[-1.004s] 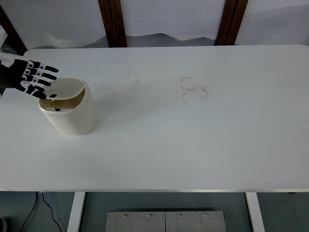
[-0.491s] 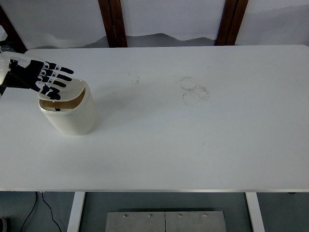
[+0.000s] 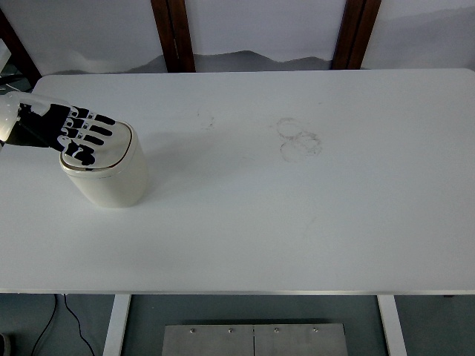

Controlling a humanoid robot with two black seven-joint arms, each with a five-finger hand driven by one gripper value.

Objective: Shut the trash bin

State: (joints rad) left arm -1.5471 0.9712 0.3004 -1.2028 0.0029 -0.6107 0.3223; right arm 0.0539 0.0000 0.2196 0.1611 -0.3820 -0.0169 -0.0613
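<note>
Fingers [image 3: 93, 132] of the left hand [image 3: 70, 130] lie stretched out and slightly apart, flat on the lid [image 3: 104, 148] of the cream trash bin [image 3: 111, 178], which stands upright near the left end of the white bench [image 3: 297, 222], gripping nothing.

1. Most of the view is filled by a white table [image 3: 312, 222], with its near edge at 6 o'clock.
2. Faint ring-shaped marks [image 3: 298, 139] are seen on the tabletop toward 1 o'clock.
3. A pale wall [image 3: 260, 22] is seen at 12 o'clock, crossed by two dark wooden posts [image 3: 172, 33].
4. A grey floor [image 3: 438, 326], white table legs [image 3: 117, 326], a metal plate [image 3: 254, 340] and a black cable [image 3: 70, 319] are seen below the table edge.
</note>
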